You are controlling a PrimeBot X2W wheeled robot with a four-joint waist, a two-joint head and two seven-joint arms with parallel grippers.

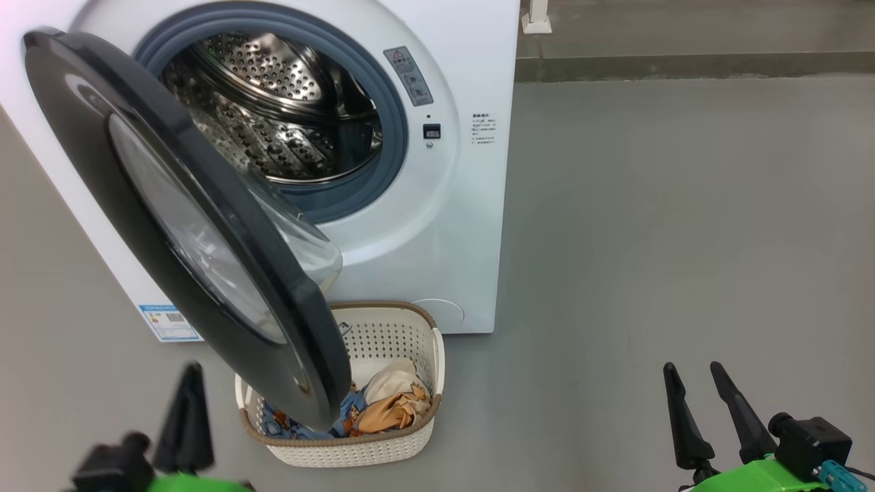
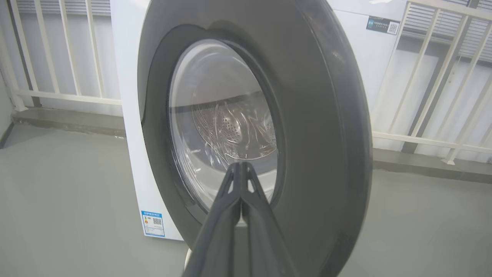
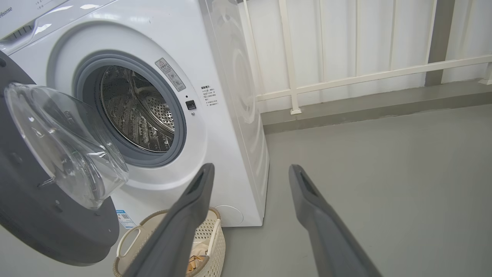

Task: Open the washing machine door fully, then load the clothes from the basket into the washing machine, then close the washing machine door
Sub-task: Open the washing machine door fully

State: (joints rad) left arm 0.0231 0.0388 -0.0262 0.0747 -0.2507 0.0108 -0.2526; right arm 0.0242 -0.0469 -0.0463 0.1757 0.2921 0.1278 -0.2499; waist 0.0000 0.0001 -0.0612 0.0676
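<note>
My left tool has its two long dark fingers pressed together on nothing. It points at the outer face of the large round washing machine door, glossy black at the rim with a bulging clear glass bowl. I cannot tell whether the tips touch it or hang just short. My right tool has its fingers wide apart and empty over the bare grey floor, well to the side of the big white front-loading washing machine. The door stands partly swung out on its hinge at my left. In the head view its lower rim overlaps the small cream-white perforated plastic basket, which sits on the floor just before the machine. The small soft clothes, blue, cream and orange-tan, lie heaped inside it. I judge the door rigid and fairly heavy, turning only about its hinge, with a slippery rim and glass. A push on the inner face near the free edge, or a hook behind the rim, should serve better than a pinch. The clothes look light and limp and should bunch and drape, so I would pinch deep into a fold atop the heap. The light basket may shift or lift with them.
</note>
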